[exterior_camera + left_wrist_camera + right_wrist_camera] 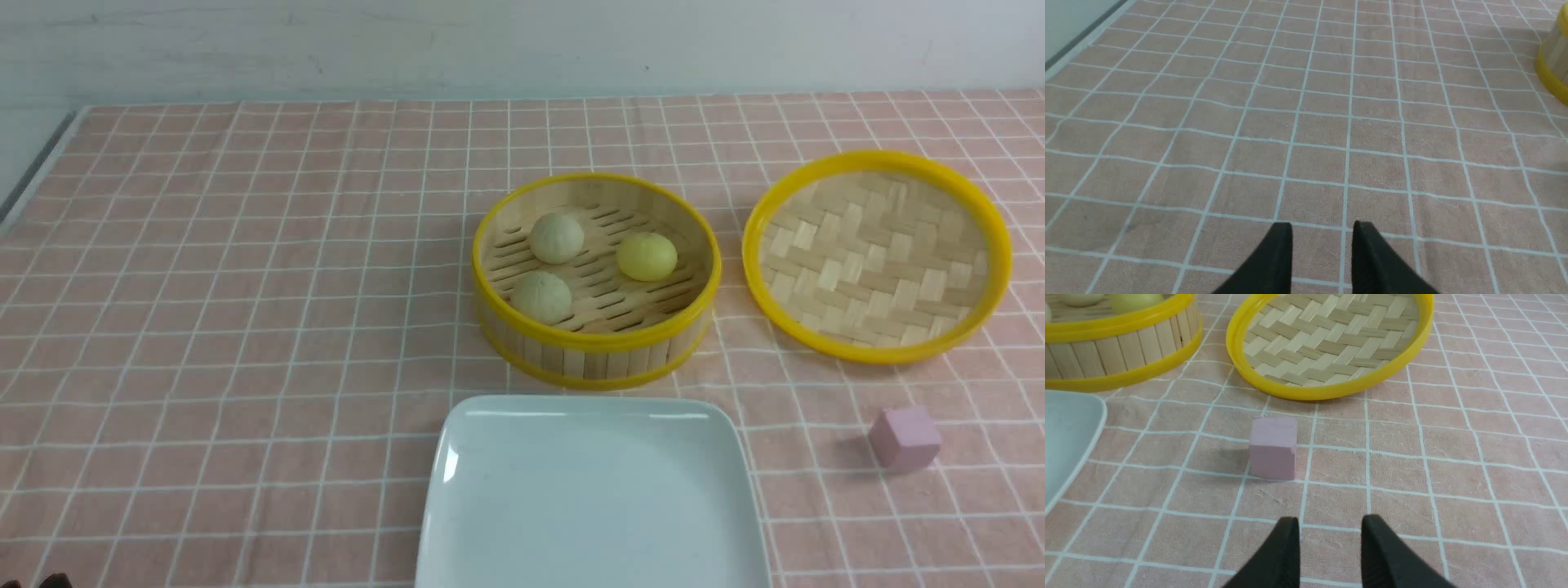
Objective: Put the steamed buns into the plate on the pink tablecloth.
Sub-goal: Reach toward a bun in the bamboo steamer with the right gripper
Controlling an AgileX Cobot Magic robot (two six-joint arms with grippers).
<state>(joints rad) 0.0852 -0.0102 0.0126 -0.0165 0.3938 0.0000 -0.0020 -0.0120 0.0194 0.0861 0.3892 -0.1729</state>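
Note:
Three steamed buns lie in the bamboo steamer basket (596, 351): a pale one (557, 238) at the back, a pale one (541, 296) at the front and a yellow one (647, 256) to the right. The white plate (593, 490) sits empty on the pink tablecloth (245, 286) just in front of the basket. Neither gripper shows in the front view. My left gripper (1322, 228) is open and empty over bare cloth, left of the basket (1553, 61). My right gripper (1329, 522) is open and empty, a little short of the pink cube (1273, 448).
The woven bamboo lid (878, 255) lies upturned to the right of the basket. The small pink cube (904, 438) sits right of the plate. The table's left edge (37, 167) and a white wall bound the scene.

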